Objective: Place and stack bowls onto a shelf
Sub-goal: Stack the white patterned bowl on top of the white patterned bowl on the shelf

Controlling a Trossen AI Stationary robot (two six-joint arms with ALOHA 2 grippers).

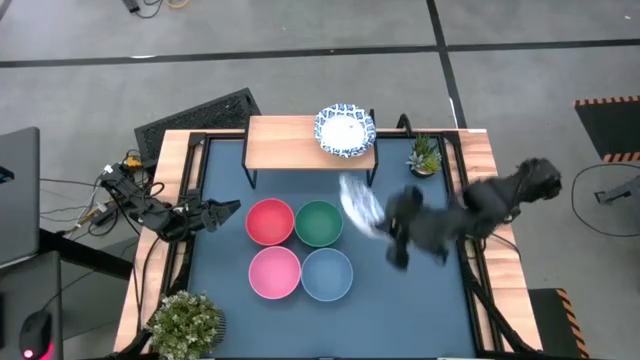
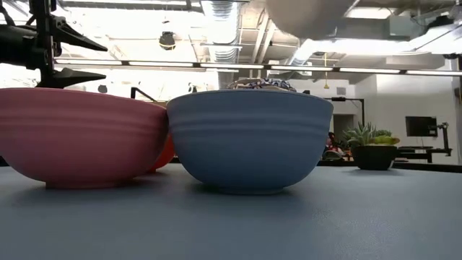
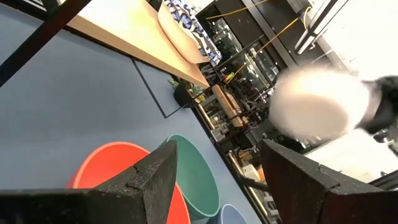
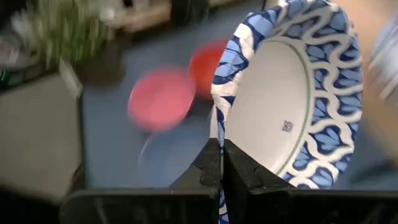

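Now right end effector [image 4: 221,163] clamped on patterned bowl [image 4: 292,99], airborne.
Left end effector [image 1: 225,212] apart beside red bowl [image 1: 269,221].

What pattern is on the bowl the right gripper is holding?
White bowl with a blue wavy rim, pinched in the right gripper; clearest in the right wrist view.

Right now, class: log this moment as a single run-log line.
right gripper: shut on white bowl, above mat | left gripper: open, near red bowl | shelf: one white bowl on it
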